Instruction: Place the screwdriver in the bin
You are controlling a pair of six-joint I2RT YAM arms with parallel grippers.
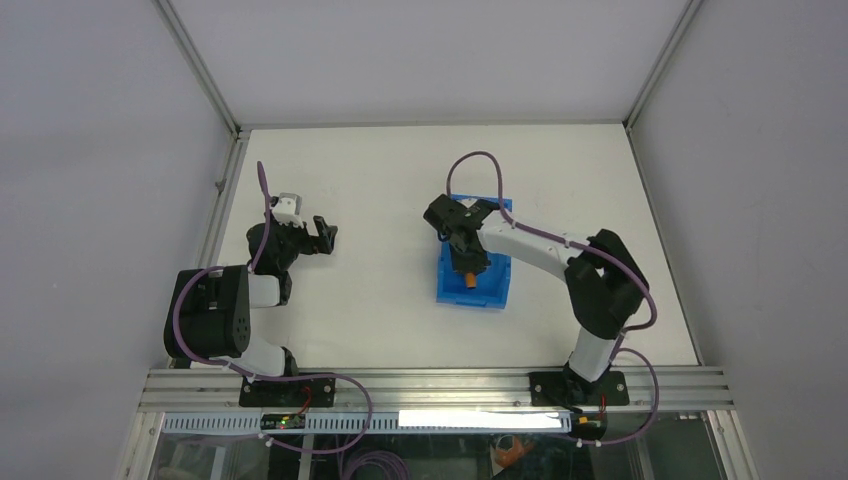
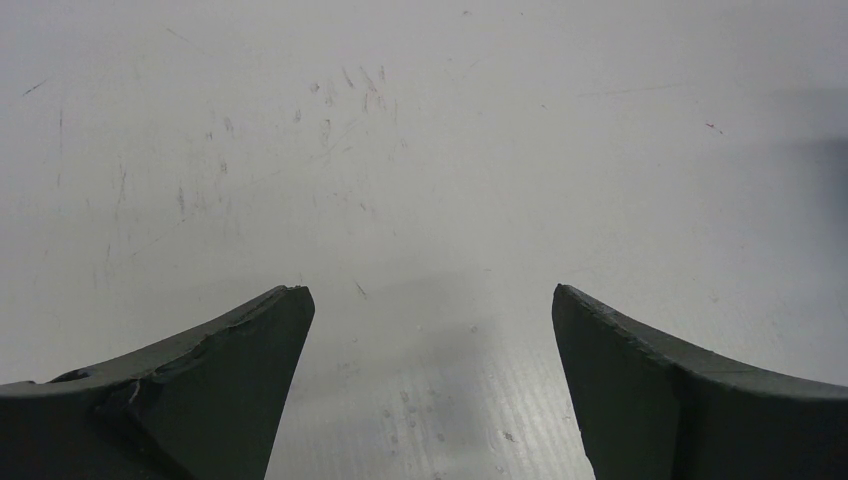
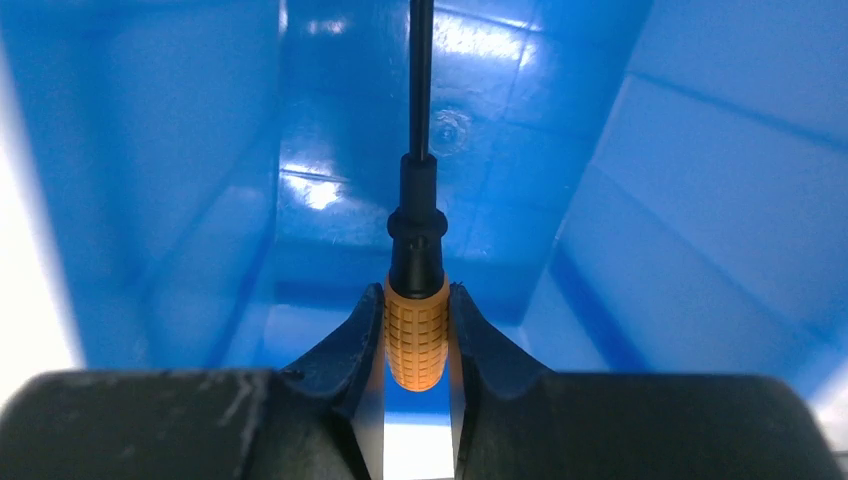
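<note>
The screwdriver (image 3: 415, 345) is clamped by its orange handle in the right tool (image 3: 415, 296), its shaft pointing to 12 o'clock in the wrist view, inside the bin (image 3: 690, 200).

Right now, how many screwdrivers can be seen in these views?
1. The screwdriver is between the fingers of the right gripper, its shaft pointing into the blue bin. No other shows on the table, though some spots are hidden.

Glossy blue plastic bin (image 3: 700, 200); screwdriver (image 3: 417, 335) handle orange and knurled, shaft matt black; table (image 2: 400, 150) matt white, scuffed.
</note>
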